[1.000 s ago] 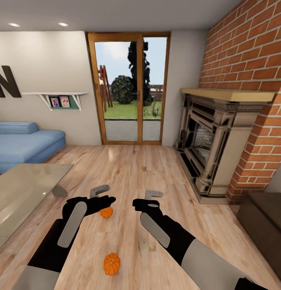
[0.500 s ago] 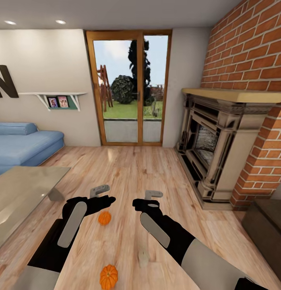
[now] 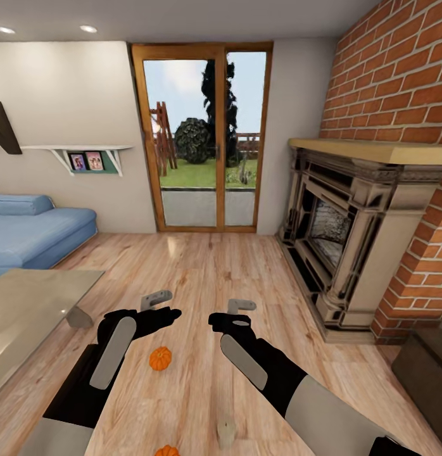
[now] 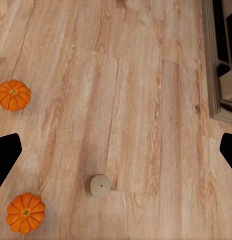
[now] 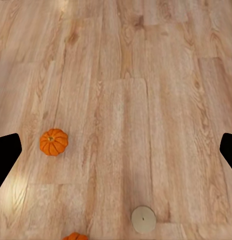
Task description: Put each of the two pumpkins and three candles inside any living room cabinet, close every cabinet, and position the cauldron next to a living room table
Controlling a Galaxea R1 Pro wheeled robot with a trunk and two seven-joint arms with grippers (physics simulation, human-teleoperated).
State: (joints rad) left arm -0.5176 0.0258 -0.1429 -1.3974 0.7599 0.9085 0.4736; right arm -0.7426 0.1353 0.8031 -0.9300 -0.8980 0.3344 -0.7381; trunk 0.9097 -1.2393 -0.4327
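Both arms reach forward over the light wood-plank floor point(image 3: 202, 266); the left gripper point(image 3: 159, 303) and right gripper point(image 3: 241, 310) hang in the air with nothing in them, fingers spread wide in both wrist views, where just the black tips show at the frame edges. One small bright-orange ribbed pumpkin point(image 3: 160, 358) sits on the floor just below the left gripper in the head view, fully visible; a second orange pumpkin point(image 3: 166, 451) is cut off by the bottom edge. A short pale grey-white candle point(image 3: 226, 432) stands between the arms near the bottom, wick hard to make out here but visible as a dark dot in the left wrist view point(image 4: 99, 185). The grey glass-topped low table point(image 3: 31, 304) is clipped at the left. The dark-brown low cabinet point(image 3: 423, 373) shows just a corner at the right, front not readable. Ornate cream fireplace point(image 3: 347, 240) stands against the brick wall, blue sofa point(image 3: 37, 231) far left.
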